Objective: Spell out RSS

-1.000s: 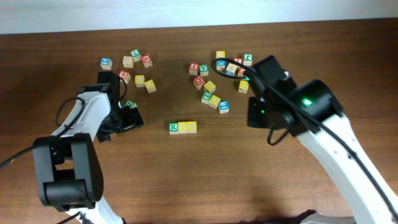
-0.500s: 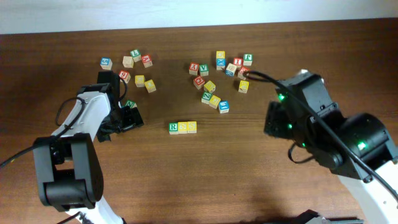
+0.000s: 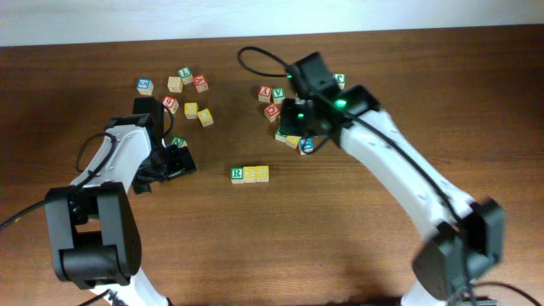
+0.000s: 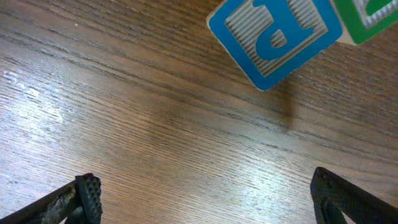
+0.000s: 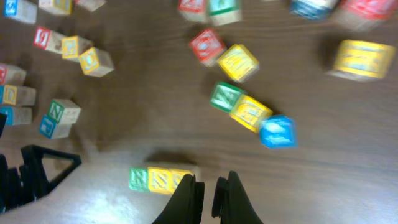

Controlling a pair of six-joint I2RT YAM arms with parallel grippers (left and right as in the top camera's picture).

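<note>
Moved: right arm (image 3: 399, 170) swung back over block pile (image 3: 269, 95).
Now right gripper (image 5: 208, 186) fingers together, empty; RSS row (image 3: 249, 173) unmoved; left gripper (image 4: 205, 190) same spot, fingers wide apart.

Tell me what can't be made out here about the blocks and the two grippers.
- Overhead: letters on the two yellow blocks next to the R block, too small.
- Right wrist: most block letters, motion blur; the right gripper overlaps the end yellow block.
- Overhead: right gripper's fingers, hidden under the right arm.
- Left wrist: green block, cut off by the corner; left gripper fingers cut off by the lower edge.
</note>
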